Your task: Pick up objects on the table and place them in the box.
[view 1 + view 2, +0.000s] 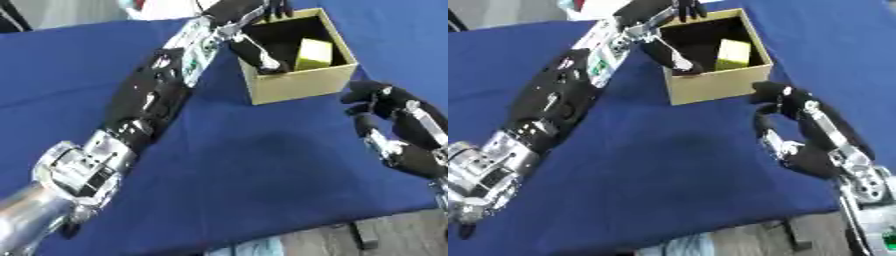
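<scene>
A tan cardboard box (297,84) stands open on the blue table at the far right. Inside it a yellow block (315,54) leans against the right wall. My left arm stretches across the table to the box, and my left hand (238,14) hovers over the box's left rim, open, its thumb (261,54) pointing down into the box, apart from the block. My right hand (817,122) hangs beside the box's near right corner, open with its fingers loosely bent and nothing in them.
The blue cloth (262,165) covers the table down to its front edge at the bottom. Below that edge lie grey floor and a small dark object (366,235). Something white (166,7) shows past the far edge.
</scene>
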Action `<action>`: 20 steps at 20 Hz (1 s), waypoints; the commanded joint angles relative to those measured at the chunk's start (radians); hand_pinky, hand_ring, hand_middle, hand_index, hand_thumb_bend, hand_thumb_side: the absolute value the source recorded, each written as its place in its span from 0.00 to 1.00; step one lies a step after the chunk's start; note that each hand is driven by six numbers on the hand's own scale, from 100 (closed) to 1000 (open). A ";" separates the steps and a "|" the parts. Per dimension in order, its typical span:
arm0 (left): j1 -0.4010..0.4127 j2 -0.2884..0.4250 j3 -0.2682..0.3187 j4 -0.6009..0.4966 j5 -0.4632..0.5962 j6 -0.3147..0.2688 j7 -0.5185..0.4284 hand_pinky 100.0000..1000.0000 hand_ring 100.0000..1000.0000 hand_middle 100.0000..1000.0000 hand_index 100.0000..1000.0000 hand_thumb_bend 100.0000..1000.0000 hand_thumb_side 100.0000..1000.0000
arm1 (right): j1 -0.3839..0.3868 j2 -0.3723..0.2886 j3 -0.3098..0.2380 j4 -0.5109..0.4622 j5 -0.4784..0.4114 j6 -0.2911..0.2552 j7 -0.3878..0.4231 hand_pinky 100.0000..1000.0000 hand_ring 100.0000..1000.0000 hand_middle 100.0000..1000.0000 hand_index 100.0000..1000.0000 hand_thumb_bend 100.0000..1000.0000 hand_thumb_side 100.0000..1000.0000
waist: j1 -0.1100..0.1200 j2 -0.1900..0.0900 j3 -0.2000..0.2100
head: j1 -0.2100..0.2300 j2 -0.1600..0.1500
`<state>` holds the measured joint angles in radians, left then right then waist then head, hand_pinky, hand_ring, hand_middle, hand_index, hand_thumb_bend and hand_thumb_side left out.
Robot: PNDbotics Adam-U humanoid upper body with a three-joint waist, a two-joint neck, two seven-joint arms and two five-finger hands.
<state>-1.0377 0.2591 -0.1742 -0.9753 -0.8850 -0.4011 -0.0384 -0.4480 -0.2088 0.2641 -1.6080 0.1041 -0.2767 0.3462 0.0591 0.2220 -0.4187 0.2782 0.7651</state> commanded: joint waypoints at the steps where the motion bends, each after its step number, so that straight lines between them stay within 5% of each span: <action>1: 0.003 0.051 -0.008 -0.093 0.106 0.005 -0.026 0.70 0.49 0.51 0.70 0.70 0.32 | 0.000 -0.021 -0.016 -0.019 0.000 -0.001 -0.007 0.68 0.77 0.68 0.86 0.04 0.43 | -0.006 -0.026 0.016 | -0.011 0.005; 7: 0.139 0.191 0.007 -0.357 0.433 0.106 -0.083 0.72 0.47 0.50 0.69 0.64 0.31 | 0.022 -0.048 -0.041 -0.017 0.010 0.000 -0.033 0.68 0.77 0.68 0.86 0.04 0.42 | -0.011 -0.046 0.086 | -0.053 0.005; 11: 0.318 0.286 0.071 -0.592 0.668 0.182 -0.072 0.73 0.46 0.49 0.69 0.60 0.30 | 0.034 -0.065 -0.067 -0.020 0.014 0.003 -0.061 0.68 0.77 0.68 0.86 0.04 0.41 | -0.014 -0.057 0.134 | -0.076 0.005; 15: 0.517 0.319 0.152 -0.767 0.777 0.243 -0.054 0.75 0.46 0.50 0.70 0.57 0.32 | 0.038 -0.075 -0.086 -0.025 0.016 0.006 -0.084 0.68 0.77 0.68 0.86 0.05 0.40 | -0.022 -0.059 0.167 | -0.083 0.005; 20: 0.698 0.272 0.236 -0.861 0.824 0.276 -0.031 0.77 0.47 0.51 0.71 0.52 0.37 | 0.048 -0.083 -0.101 -0.034 0.013 0.009 -0.106 0.68 0.77 0.68 0.86 0.05 0.39 | -0.033 -0.059 0.204 | -0.082 0.005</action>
<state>-0.3357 0.5238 0.0319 -1.7995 -0.0765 -0.1345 -0.0745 -0.3924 -0.2708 0.1747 -1.6165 0.1139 -0.2678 0.2491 0.0277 0.1795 -0.2113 0.1972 0.7651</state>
